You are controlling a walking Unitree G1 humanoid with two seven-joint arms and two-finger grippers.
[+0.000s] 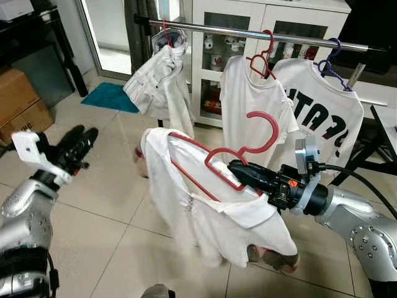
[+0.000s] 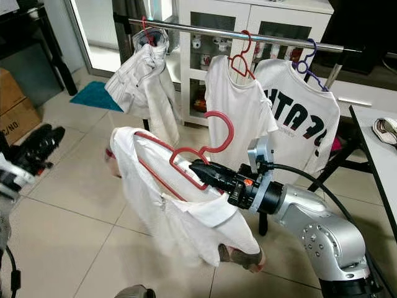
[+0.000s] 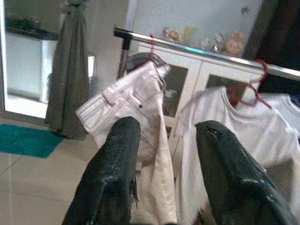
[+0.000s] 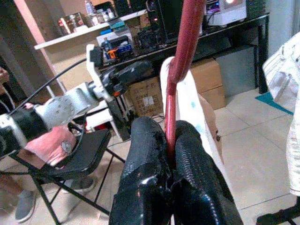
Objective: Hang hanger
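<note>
Rail (image 1: 248, 32): three hung garments; right gripper (image 1: 239, 171) clamps red hanger (image 1: 242, 151).

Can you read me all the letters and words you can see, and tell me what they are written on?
"ATA" or so, big black letters that look mirrored, partly hidden by folds: on the white T-shirt on the purple hanger.
Black letters, cut off at the picture's edge, "C/NO" or so: on the cardboard box.
Small labels on the right tool: too small to read.
</note>
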